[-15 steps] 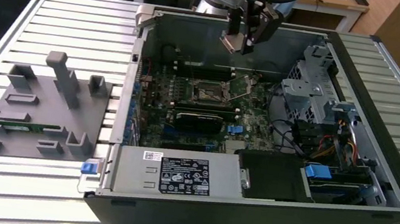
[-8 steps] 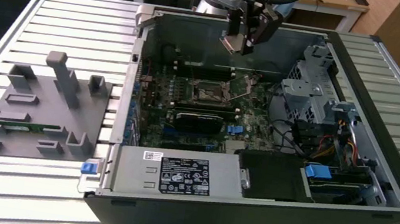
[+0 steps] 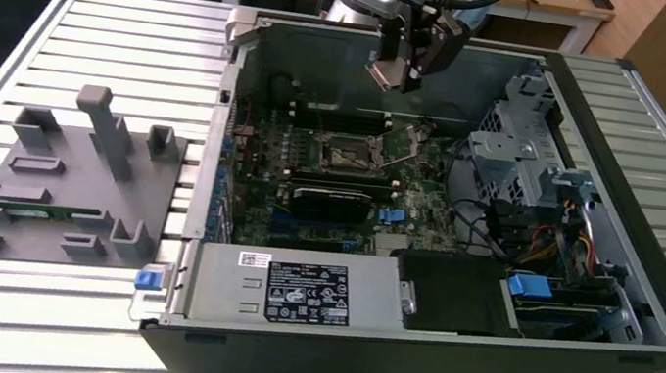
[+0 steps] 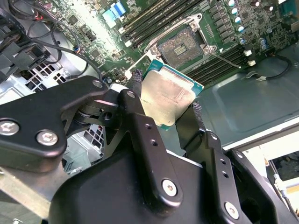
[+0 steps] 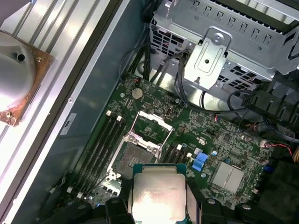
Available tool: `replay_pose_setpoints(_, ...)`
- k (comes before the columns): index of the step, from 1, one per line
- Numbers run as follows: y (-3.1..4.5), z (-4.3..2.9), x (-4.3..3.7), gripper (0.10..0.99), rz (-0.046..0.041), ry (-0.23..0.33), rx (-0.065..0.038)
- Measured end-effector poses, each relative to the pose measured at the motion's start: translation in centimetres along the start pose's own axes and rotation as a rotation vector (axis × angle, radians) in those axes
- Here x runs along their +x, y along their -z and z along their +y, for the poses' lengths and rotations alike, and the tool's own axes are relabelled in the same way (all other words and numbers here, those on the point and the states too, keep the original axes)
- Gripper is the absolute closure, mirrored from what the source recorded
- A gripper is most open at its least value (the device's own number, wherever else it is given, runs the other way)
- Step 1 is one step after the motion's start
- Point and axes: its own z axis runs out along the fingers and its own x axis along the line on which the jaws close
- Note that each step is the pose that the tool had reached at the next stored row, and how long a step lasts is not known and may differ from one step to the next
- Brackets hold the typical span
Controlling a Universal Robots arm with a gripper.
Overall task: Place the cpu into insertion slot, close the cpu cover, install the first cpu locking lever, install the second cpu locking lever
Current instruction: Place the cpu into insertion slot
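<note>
End effector grips cpu over socket (cpu cover raised) inside case.

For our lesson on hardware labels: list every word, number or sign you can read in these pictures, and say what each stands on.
Nothing can be read with certainty.
Label on the power supply: dense print and symbols, too small to read.
Top of the cpu, held in the hand: faint lines of print, too blurred to read.
Sticker on the case wall: too small to read.

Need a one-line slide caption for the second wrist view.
End effector grips the cpu by two edges, clear of the empty socket on the motherboard.
</note>
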Motion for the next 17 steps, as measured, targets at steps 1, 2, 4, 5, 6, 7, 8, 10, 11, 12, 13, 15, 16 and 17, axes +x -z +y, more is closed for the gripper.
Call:
replay_pose_setpoints(1,-0.02,0.00,0.00,0.545,0.0000,0.000,0.000)
replay_pose_setpoints(2,-0.04,0.00,0.00,0.545,0.0000,0.000,0.000)
replay_pose_setpoints(4,-0.07,-0.01,0.00,0.545,0.0000,0.000,0.000)
replay_pose_setpoints(5,-0.09,-0.01,0.00,0.545,0.0000,0.000,0.000)
replay_pose_setpoints(6,-0.11,-0.01,0.00,0.545,0.0000,0.000,0.000)
replay_pose_setpoints(7,-0.13,-0.01,0.00,0.545,0.0000,0.000,0.000)
replay_pose_setpoints(8,-0.15,-0.01,0.00,0.545,0.0000,0.000,0.000)
replay_pose_setpoints(10,-0.19,-0.02,0.00,0.545,0.0000,0.000,0.000)
replay_pose_setpoints(11,-0.21,-0.02,0.00,0.545,0.0000,0.000,0.000)
replay_pose_setpoints(12,-0.23,-0.02,0.00,0.545,0.0000,0.000,0.000)
replay_pose_setpoints(13,-0.25,-0.02,0.00,0.545,0.0000,0.000,0.000)
replay_pose_setpoints(15,-0.29,-0.03,0.00,0.545,0.0000,0.000,0.000)
replay_pose_setpoints(16,-0.31,-0.03,0.00,0.545,0.0000,0.000,0.000)
replay_pose_setpoints(17,-0.34,-0.03,0.00,0.545,0.0000,0.000,0.000)
